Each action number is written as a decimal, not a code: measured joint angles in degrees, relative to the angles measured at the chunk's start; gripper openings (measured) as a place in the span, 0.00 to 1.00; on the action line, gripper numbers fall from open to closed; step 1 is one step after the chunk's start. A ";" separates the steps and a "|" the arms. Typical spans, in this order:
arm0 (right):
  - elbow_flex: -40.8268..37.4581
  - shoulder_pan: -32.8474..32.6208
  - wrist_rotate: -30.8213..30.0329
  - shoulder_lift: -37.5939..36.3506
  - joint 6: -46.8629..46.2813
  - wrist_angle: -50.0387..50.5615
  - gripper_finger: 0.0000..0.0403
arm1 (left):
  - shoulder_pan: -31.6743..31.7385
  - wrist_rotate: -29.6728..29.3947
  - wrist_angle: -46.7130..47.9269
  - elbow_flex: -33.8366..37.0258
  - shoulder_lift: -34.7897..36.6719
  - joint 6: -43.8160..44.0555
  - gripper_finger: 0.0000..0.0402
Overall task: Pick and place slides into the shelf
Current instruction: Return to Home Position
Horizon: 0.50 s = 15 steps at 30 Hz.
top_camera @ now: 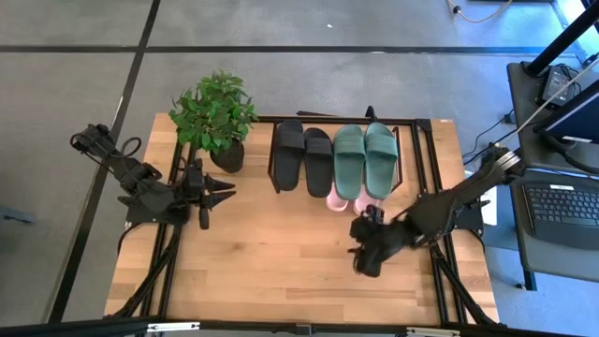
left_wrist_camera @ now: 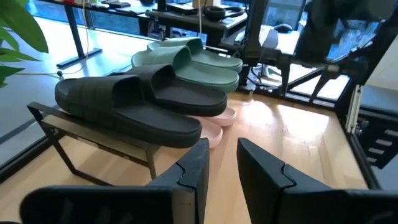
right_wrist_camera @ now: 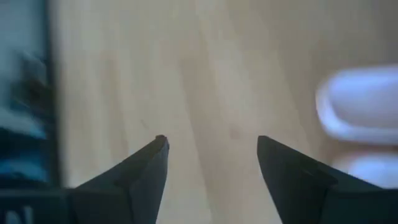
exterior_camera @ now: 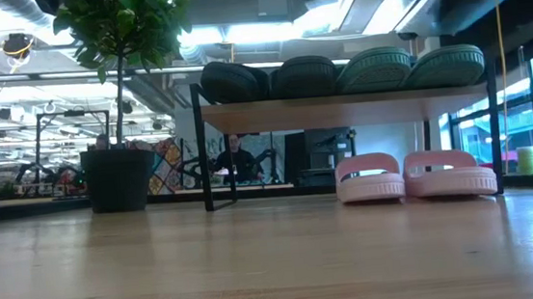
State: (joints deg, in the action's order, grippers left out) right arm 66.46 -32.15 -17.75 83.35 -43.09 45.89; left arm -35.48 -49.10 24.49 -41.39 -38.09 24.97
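The shelf [top_camera: 418, 124] stands at the table's far middle. On its top board [exterior_camera: 341, 111] rest the black pair [top_camera: 301, 154] and the dark green pair [top_camera: 365, 157], side by side. The pale pink pair [exterior_camera: 414, 176] lies on the tabletop under the board, its ends [top_camera: 345, 201] poking out toward the near edge. My left gripper [top_camera: 223, 191] is open and empty, left of the shelf and facing it [left_wrist_camera: 222, 149]. My right gripper [top_camera: 366, 248] is open and empty. It hangs over bare table just nearer than the pink slides [right_wrist_camera: 360, 106], pointing down [right_wrist_camera: 211, 146].
A potted plant [top_camera: 218, 120] stands at the shelf's left end, close to my left gripper. Black frame rails run along the table's left and right sides [top_camera: 438, 187]. Bare wood [top_camera: 281, 253] stretches across the table's near half between the arms.
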 joint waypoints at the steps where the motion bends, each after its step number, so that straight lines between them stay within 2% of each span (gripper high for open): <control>1: 0.00 0.62 0.03 -1.95 1.37 -2.26 0.61 | 0.00 0.00 -0.51 0.00 0.03 -0.02 0.19; 5: 0.04 4.36 -0.25 -8.93 10.17 -11.62 0.61 | 0.93 0.54 -2.55 0.00 0.03 -0.09 0.19; 9: -0.17 8.21 0.28 -12.33 23.82 -21.56 0.61 | 3.33 2.65 -5.04 0.00 -0.24 -2.62 0.19; 12: -0.26 11.26 4.12 -12.76 30.94 -25.29 0.61 | 5.28 5.81 -9.12 0.00 -0.54 -4.86 0.19; 15: -0.28 14.69 7.70 -12.79 34.86 -24.95 0.61 | 7.17 9.09 -12.85 0.00 -0.52 -8.37 0.19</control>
State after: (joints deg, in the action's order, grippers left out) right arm 66.17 -17.46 -10.05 70.57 -8.23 20.94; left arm -28.31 -40.01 11.65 -41.39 -38.61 16.60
